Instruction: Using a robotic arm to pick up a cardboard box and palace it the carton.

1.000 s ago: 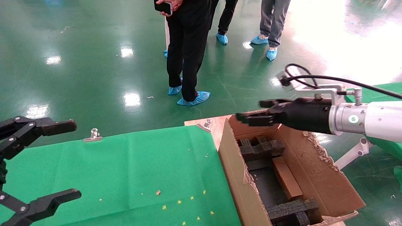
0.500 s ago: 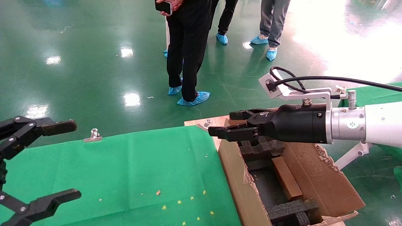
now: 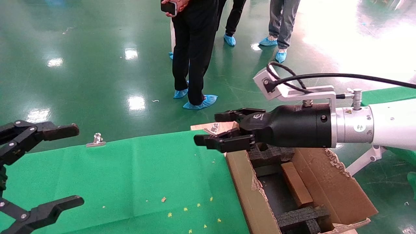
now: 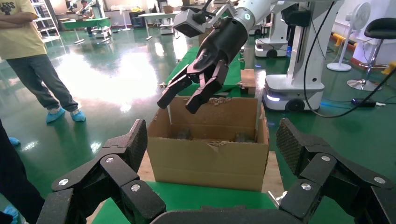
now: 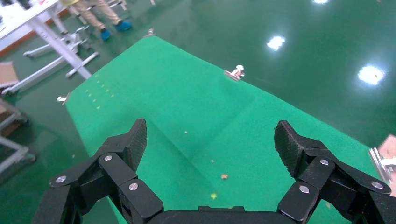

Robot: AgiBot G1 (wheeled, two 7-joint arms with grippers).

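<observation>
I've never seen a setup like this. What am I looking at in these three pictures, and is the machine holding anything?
It is a two-armed robot. The wide picture comes from a camera on its head; the other two come from cameras on its wrists. The right gripper, on the white arm, reaches out over the edge of a green cloth, jaws open and empty. The left gripper waits low at the left, also open and empty. Beside the cloth stands a carton with torn flaps and black foam inside. A small box already lies in it. People stand behind on the floor.

no readable text; small white logo on right tool (image 3: 214, 130), illegible
</observation>
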